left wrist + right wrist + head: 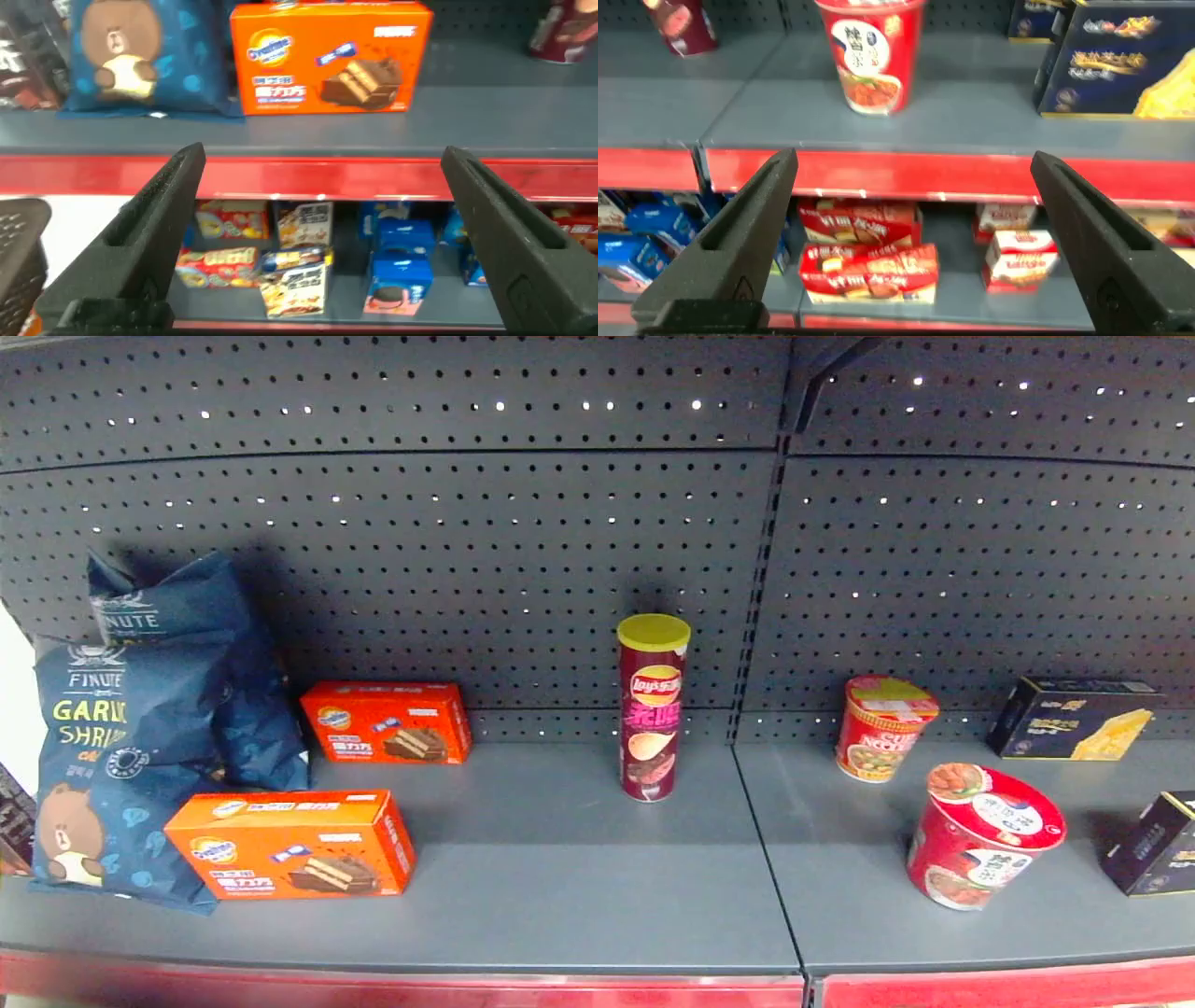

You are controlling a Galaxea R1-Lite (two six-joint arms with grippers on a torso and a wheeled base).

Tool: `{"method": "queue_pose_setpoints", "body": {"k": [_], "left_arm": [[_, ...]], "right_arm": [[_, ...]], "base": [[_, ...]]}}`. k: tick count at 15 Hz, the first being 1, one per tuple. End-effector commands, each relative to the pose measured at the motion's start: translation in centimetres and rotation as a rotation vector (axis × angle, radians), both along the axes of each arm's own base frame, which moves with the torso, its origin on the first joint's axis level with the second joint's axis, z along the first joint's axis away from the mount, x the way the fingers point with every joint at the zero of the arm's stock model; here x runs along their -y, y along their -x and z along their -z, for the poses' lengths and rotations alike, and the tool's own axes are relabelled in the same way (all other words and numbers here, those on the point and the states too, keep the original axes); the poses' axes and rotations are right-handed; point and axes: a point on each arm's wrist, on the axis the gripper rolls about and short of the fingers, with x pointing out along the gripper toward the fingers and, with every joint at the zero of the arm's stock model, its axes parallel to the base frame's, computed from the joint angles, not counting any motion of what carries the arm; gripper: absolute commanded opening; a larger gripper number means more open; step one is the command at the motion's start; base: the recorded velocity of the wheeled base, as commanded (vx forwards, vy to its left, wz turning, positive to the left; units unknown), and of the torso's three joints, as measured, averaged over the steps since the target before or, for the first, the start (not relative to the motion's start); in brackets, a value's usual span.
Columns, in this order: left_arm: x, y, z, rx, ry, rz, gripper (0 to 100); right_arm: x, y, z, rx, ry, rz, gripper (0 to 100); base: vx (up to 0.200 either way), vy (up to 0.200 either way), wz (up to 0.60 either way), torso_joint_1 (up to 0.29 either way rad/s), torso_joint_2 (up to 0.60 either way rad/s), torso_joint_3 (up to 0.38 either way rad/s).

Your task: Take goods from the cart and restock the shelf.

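Observation:
The grey shelf (579,887) holds two orange wafer boxes (291,845) (387,721), a tall chip can (652,707) in the middle and two red noodle cups (980,835) (882,728) to the right. My left gripper (322,161) stands open and empty in front of the shelf's red front edge (318,175), below the front orange box (329,56). My right gripper (915,161) is also open and empty before the red edge (906,174), below the front noodle cup (870,51).
Blue snack bags (131,737) lean at the shelf's left end. Dark boxes (1074,717) (1153,845) sit at its right end. A pegboard wall (523,551) backs the shelf. A lower shelf carries packed boxes (299,266) (868,266).

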Motion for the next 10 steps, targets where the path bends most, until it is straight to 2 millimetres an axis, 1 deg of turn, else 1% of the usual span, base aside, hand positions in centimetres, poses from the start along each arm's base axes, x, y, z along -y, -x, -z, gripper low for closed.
{"method": "queue_pose_setpoints", "body": {"k": [1,10], "left_arm": [[0.0,0.0,-0.01,0.001,0.0,-0.001,100],[0.0,0.0,-0.01,0.001,0.0,-0.001,100]], "right_arm": [[0.0,0.0,0.02,-0.001,0.0,-0.001,100],[0.0,0.0,0.02,-0.001,0.0,-0.001,100]], "base": [[0.0,0.0,0.6,-0.002,0.0,0.007],[0.0,0.0,0.6,0.006,0.01,0.004]]}}
